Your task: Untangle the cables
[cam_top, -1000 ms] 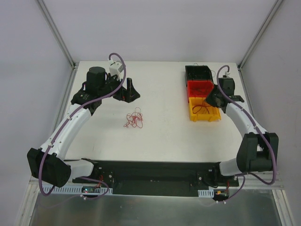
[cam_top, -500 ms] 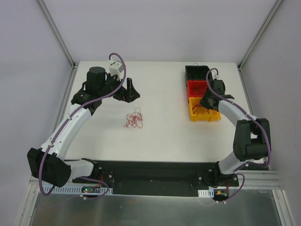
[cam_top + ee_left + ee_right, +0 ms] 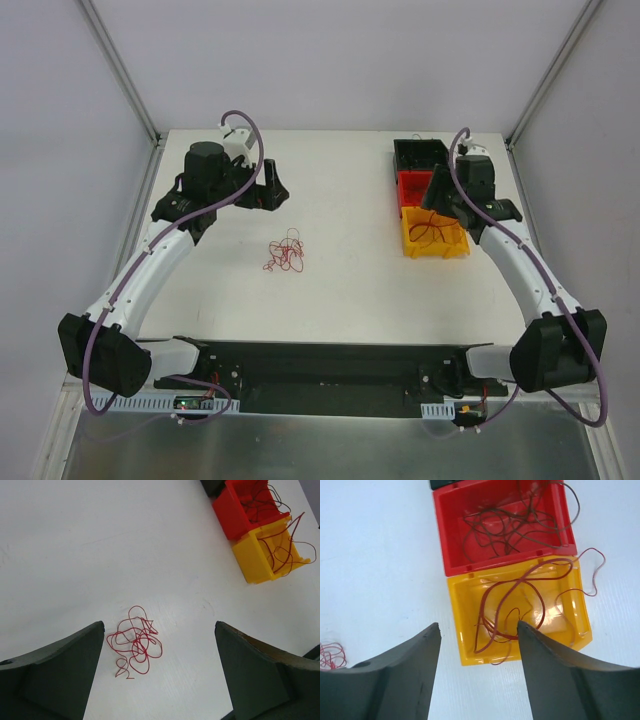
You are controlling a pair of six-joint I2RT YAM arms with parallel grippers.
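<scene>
A small tangle of thin red cables lies loose on the white table, left of centre. My left gripper hovers behind it, open and empty. More red cables lie in the yellow bin, some trailing over its rim. Darker cables fill the red bin. My right gripper hangs above the bins, open with nothing between its fingers.
A black bin stands behind the red one, so three bins line up at the back right. Metal frame posts rise at the table's far corners. The arm bases sit on a black plate at the near edge.
My right gripper has opened and lifted back from the yellow bin, leaving red cables inside it. The left gripper has turned slightly; the tangle has not moved.
</scene>
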